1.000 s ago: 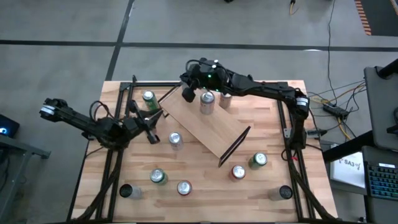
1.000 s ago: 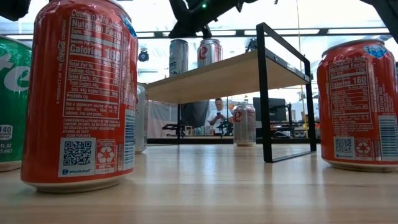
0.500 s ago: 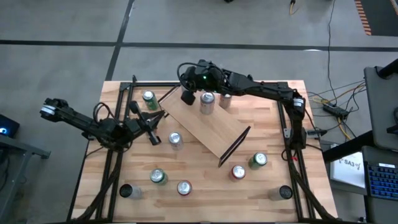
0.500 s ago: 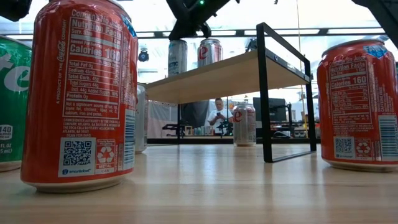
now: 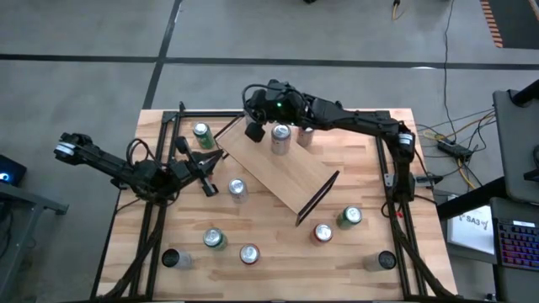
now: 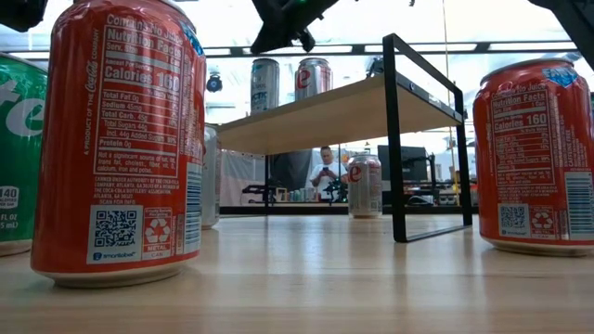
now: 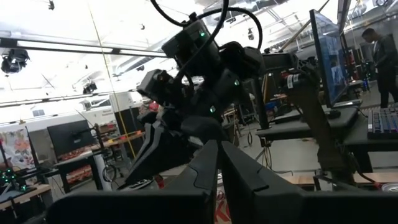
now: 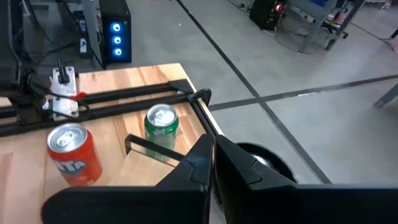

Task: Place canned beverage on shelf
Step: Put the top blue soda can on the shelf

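While two cans (image 5: 280, 140) stand on the shelf (image 5: 278, 172), both pincers — right pincer (image 5: 253, 129) above, left pincer (image 5: 210, 160) beside — are closed, empty.

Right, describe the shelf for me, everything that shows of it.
The shelf is a small rectangular board of pale wood, its grain like the tabletop's, with a thin black metal frame at each short end. It stands level on those frames, raised above the table, and lies diagonally near the table's far middle. Two cans stand upright on its far end: a silver one and a silver-and-red one. The right claw, shut, hangs just above that end, touching neither board nor can.
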Motion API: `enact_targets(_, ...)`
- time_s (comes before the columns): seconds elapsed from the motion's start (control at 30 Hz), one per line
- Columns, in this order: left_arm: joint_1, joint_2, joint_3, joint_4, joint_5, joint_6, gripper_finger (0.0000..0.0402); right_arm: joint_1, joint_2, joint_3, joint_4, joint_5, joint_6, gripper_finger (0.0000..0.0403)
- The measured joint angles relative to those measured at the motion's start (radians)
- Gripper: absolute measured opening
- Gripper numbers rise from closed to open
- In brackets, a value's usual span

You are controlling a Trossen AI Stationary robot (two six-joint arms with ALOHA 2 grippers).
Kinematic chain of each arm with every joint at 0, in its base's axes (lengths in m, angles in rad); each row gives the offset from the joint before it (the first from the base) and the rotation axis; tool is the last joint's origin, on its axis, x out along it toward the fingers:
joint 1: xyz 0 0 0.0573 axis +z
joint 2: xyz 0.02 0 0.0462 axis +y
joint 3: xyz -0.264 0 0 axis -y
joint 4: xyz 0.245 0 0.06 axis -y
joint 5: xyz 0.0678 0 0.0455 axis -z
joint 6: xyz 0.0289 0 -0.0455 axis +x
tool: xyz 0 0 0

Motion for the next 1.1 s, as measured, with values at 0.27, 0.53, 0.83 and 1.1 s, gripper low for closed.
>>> enact_targets(0.27, 0.0, 0.0, 0.0, -0.001, 0.0, 0.0, 0.0003, 0.003, -0.035, 0.039, -0.079, 0.097, -0.01, 0.0009)
enact_targets(0.53, 0.0, 0.0, 0.0, -0.007, 0.0, 0.0, 0.0003, -0.054, -0.038, 0.017, -0.102, 0.24, -0.046, 0.0009)
enact_targets(0.83, 0.0, 0.0, 0.0, -0.009, 0.0, 0.0, 0.0003, -0.07, -0.027, -0.017, -0.142, 0.148, 0.02, 0.0009)
enact_targets(1.1, 0.0, 0.0, 0.0, -0.009, 0.0, 0.003, 0.0003, -0.032, -0.03, -0.017, -0.141, 0.148, 0.023, 0.0009)
